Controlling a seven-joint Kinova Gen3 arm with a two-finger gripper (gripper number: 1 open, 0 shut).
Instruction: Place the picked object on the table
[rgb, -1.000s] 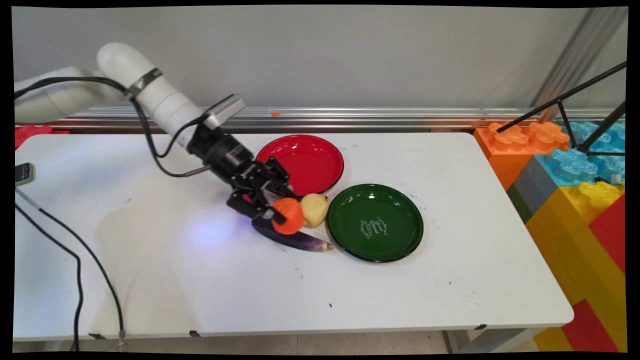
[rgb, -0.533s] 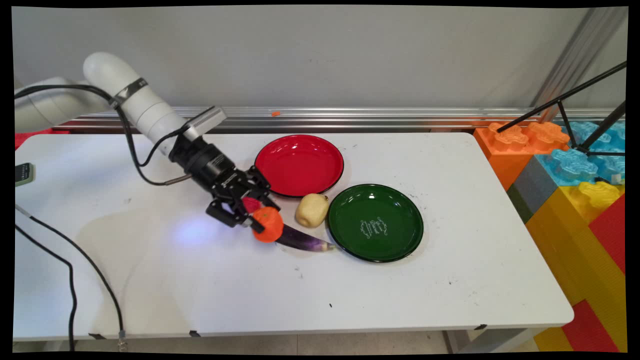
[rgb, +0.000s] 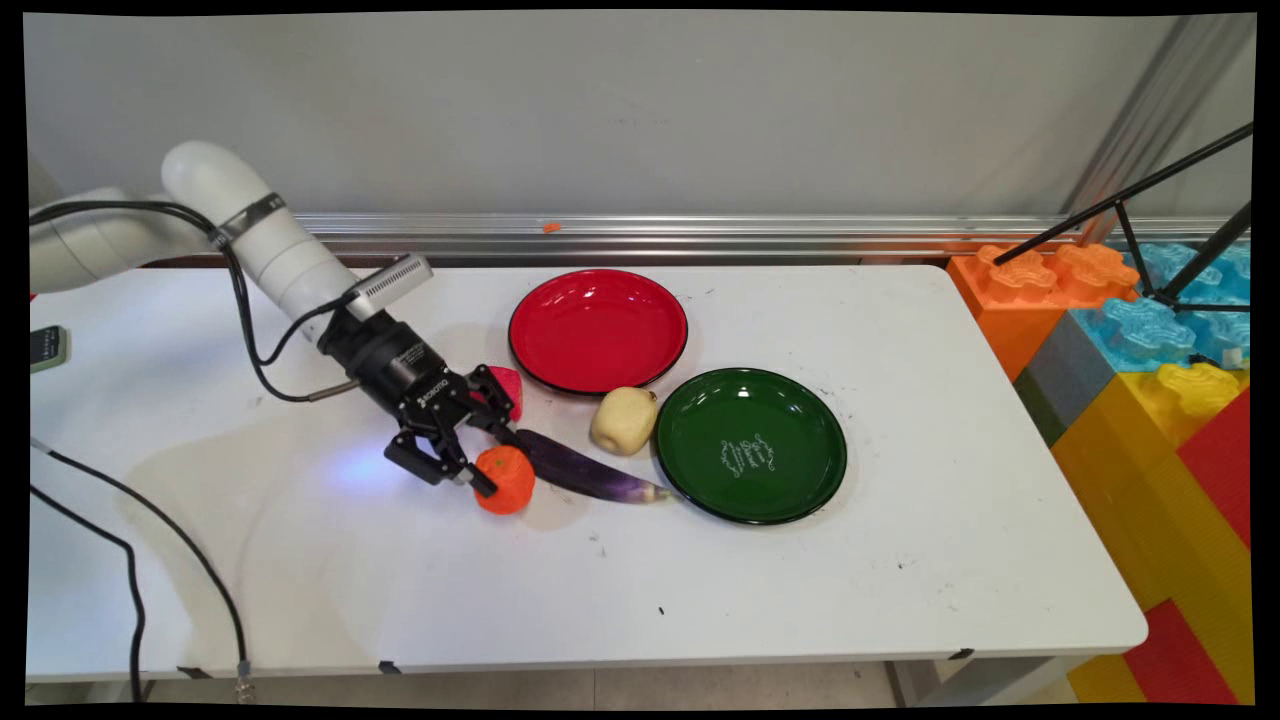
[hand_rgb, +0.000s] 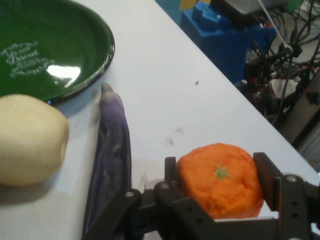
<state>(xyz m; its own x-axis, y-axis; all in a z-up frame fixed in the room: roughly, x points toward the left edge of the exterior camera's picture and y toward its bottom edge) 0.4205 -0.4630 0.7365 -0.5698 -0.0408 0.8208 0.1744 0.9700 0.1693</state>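
Gripper (rgb: 483, 470): low over the table (rgb: 300, 560), left of centre; fingers closed on the orange from 2 sides, as hand view shows (hand_rgb: 220, 172).
Orange (rgb: 505, 479): held between the fingers, at table level or just above, I cannot tell if it touches. In hand view (hand_rgb: 220, 180) its small green stem mark faces the camera.
Eggplant (rgb: 590, 474): purple, lying on the table just right of the orange, its tip toward the green plate. Hand view (hand_rgb: 112, 155): it runs along the left side of the gripper, tip near the plate rim.
Pear (rgb: 623, 420): pale yellow, between the 2 plates, just behind the eggplant; in hand view (hand_rgb: 27, 140) at left edge.
Green plate (rgb: 750, 500): right of the pear, white lettering inside; also in hand view (hand_rgb: 95, 30).
Red plate (rgb: 598, 375): behind the pear, near the back of the table.
Red thing (rgb: 507, 388): small, partly hidden behind the gripper, left of the red plate; what it is I cannot tell.
Blocks (rgb: 1150, 400): big coloured toy bricks, at the right end of the table.
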